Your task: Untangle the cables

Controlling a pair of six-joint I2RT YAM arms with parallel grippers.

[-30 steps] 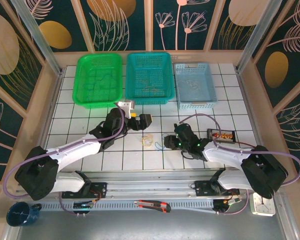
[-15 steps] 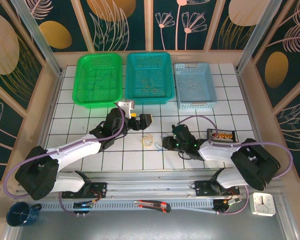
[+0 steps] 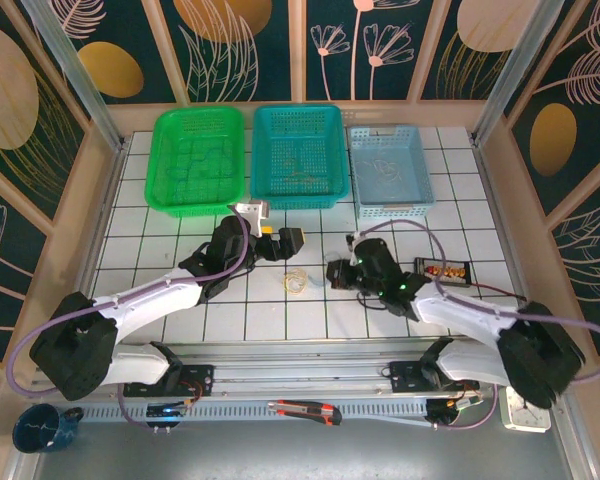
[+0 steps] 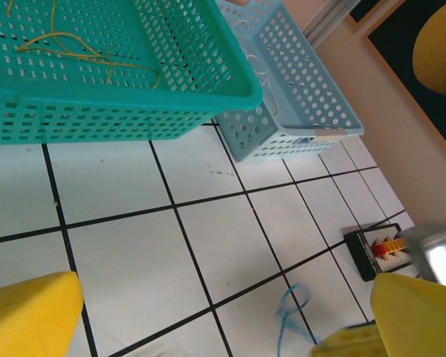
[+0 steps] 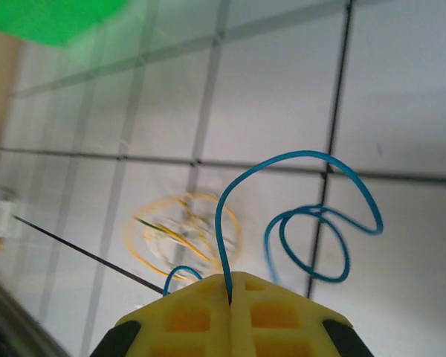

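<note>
The blue cable looked thin, light and springy, so a pinch at one end, away from its loops, seemed the best hold. It lay near the centre of the top view, just beside the yellow coil. The right gripper was clenched on that end, while the left gripper stood wide and empty. Compared with one second before, the right jaws had shut and moved slightly up the frame.
</note>
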